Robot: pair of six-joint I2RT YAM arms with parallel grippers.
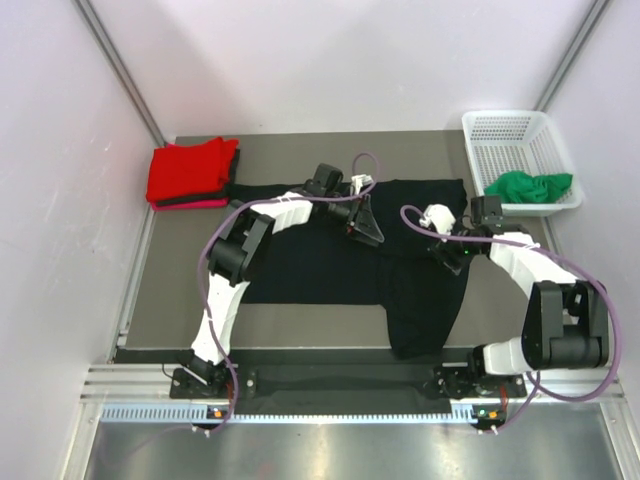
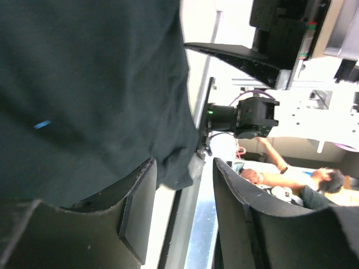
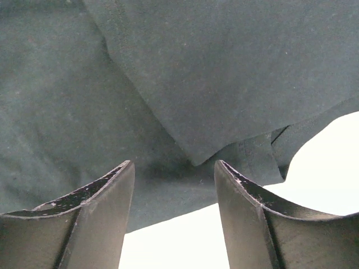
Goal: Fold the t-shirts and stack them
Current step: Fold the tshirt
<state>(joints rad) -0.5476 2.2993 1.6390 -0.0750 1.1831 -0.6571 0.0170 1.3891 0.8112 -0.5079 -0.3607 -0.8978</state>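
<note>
L hand [image 2: 184, 168]: released, fingers apart, nothing pinched; a lobe of the black shirt [image 1: 330, 265] lies by the near edge, well clear of the fingers.
R hand [image 3: 174, 165]: released too, empty, low over black cloth; a doubled layer's corner sits just beyond the gap.
Black shirt, where: spread mid-worktop [image 1: 170, 290] under both hands; rt side doubled over, one section runs toward the near edge.
Risk, snag: if the L hand dips and catches that lobe on a finger, the cloth may drag along and the fold opens.
Risk, bad pinch: black on black, so layers are hard to tell apart. The R hand could clench on 1 layer only, or on both, and the next fold goes skewed.
Risk, slide: the section by the near edge looks heavy enough to pull the cloth off the worktop if a tug goes that way.
Risk, arms: both hands work close over the same shirt; crossing paths or a cable catching the cloth looks possible.
Stack: red shirt [image 1: 190, 170] folded on a pink shirt [image 1: 200, 204], far-left corner; a sloppy black fold would sit badly on top.
Left to do: green shirt [image 1: 528, 186] bunched in the basket [image 1: 480, 125], far rt.
</note>
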